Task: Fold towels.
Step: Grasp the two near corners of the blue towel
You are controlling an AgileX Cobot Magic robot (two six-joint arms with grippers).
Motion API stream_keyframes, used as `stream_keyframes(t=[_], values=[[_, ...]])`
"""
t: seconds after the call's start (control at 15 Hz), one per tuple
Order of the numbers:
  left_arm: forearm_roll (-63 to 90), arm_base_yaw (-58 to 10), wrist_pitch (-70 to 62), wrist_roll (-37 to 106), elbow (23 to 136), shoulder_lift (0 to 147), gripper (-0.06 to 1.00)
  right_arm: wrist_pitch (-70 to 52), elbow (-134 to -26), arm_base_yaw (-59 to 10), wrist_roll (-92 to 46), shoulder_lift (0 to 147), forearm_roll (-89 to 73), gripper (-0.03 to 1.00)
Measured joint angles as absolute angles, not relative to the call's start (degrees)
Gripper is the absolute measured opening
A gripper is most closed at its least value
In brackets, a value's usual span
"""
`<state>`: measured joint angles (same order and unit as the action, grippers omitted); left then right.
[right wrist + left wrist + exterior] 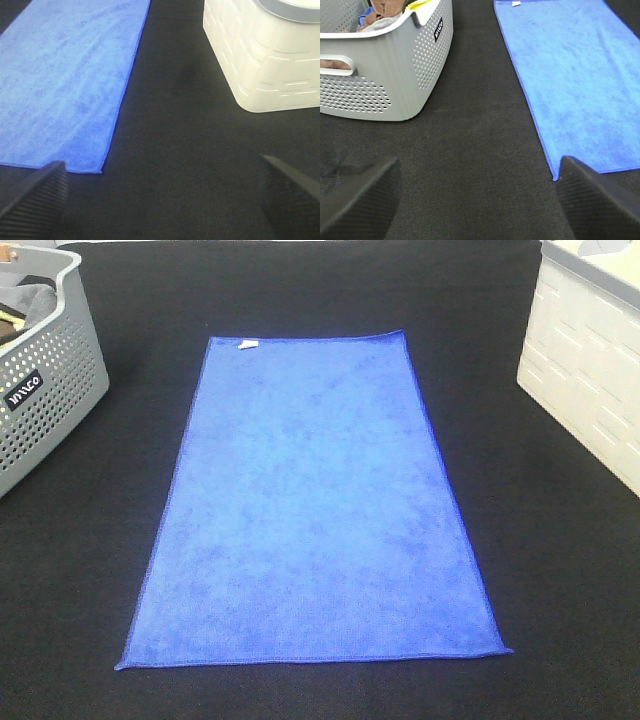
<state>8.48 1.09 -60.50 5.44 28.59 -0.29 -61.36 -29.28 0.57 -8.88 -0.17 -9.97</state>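
Exterior high shows one blue towel [315, 505], one basket [55, 390], one crate [590, 370].

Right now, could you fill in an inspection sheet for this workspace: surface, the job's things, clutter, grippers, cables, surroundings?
Surface: black table, matte, flat.
Job's things: blue towel spread flat, unfolded; white tag at its far edge.
Clutter: grey basket on the left, with cloths inside; white bin on the right.
Grippers: left gripper and right gripper both open, empty, each by a near corner of the towel.
Cables: nothing seen.
Surroundings: nothing seen.
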Motion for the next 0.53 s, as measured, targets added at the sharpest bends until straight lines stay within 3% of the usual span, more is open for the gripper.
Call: stream_keyframes(t=[0.53], values=[[8.5, 1.1, -60.5, 5.4, 28.6, -0.3, 0.80, -61.4, -29.3, 0.6, -8.9, -0.2, -10.0, 0.96]])
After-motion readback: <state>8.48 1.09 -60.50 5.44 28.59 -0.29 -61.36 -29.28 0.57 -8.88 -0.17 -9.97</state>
